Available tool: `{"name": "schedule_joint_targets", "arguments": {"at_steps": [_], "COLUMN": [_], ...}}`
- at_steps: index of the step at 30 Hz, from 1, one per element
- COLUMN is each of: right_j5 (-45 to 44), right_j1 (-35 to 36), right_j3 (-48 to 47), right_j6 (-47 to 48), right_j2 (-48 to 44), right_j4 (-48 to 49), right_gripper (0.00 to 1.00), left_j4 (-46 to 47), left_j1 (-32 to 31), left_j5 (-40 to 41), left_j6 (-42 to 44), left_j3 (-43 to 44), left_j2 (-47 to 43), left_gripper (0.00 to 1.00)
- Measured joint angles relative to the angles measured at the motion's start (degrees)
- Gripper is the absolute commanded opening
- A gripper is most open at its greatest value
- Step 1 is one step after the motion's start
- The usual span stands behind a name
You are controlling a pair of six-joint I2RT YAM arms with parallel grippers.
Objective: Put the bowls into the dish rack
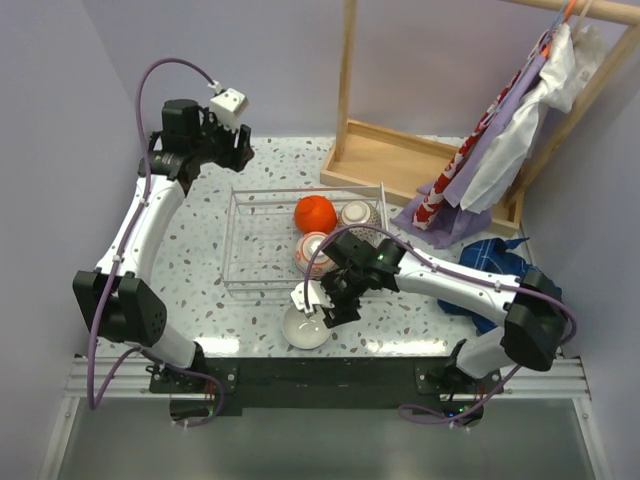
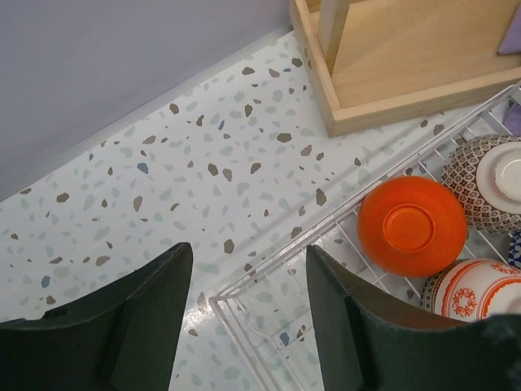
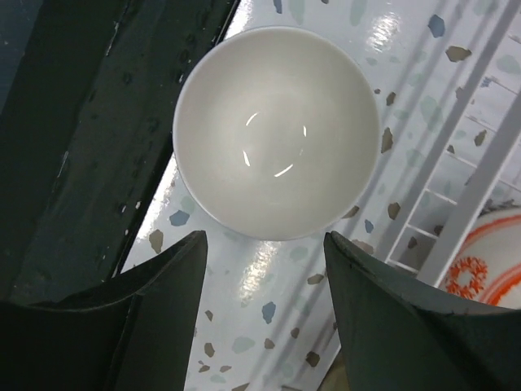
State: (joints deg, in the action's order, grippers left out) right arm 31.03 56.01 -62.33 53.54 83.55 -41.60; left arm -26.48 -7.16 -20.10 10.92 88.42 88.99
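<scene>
Both wide apart, left claw (image 2: 248,269) frames the dish rack's empty corner, right claw (image 3: 264,240) the white bowl (image 3: 275,130).

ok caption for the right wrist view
Open right pincer above an upright white bowl beside the wire dish rack

No readable text, label, brand, number or sign appears on anything in these views.

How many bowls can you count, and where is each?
4. Three lie upturned in the dish rack: the orange bowl, the brown-patterned bowl, the red-patterned bowl. The white bowl stands upright on the table before the rack. The right arm may hide more.
</scene>
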Motion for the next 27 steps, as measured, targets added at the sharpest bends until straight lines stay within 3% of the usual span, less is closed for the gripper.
{"name": "schedule_joint_targets", "arguments": {"at_steps": [17,19,23,25,27], "right_j5": [0.39,0.00,-1.38,-1.90,-2.40], "right_j1": [4.87,5.75,8.11,9.03,9.81], "right_j3": [0.26,0.96,2.84,2.82,2.43], "right_j6": [5.57,5.42,4.63,4.44,4.20], "right_j2": [6.51,6.51,6.73,7.78,9.27], "right_j4": [-2.62,-1.60,1.09,1.84,1.97], "right_gripper": [0.50,0.42,0.35,0.11,0.00], "left_j4": [0.76,0.74,0.74,0.70,0.63], "left_j1": [0.00,0.02,0.07,0.37,0.90], "left_j5": [1.36,1.53,1.90,1.90,1.95], "left_j6": [0.13,0.13,0.15,0.15,0.17], "left_j3": [-7.65,-8.28,-10.25,-11.50,-12.39], "left_j2": [-6.54,-7.34,-9.97,-11.74,-13.53], "left_gripper": [0.63,0.63,0.63,0.63,0.63]}}
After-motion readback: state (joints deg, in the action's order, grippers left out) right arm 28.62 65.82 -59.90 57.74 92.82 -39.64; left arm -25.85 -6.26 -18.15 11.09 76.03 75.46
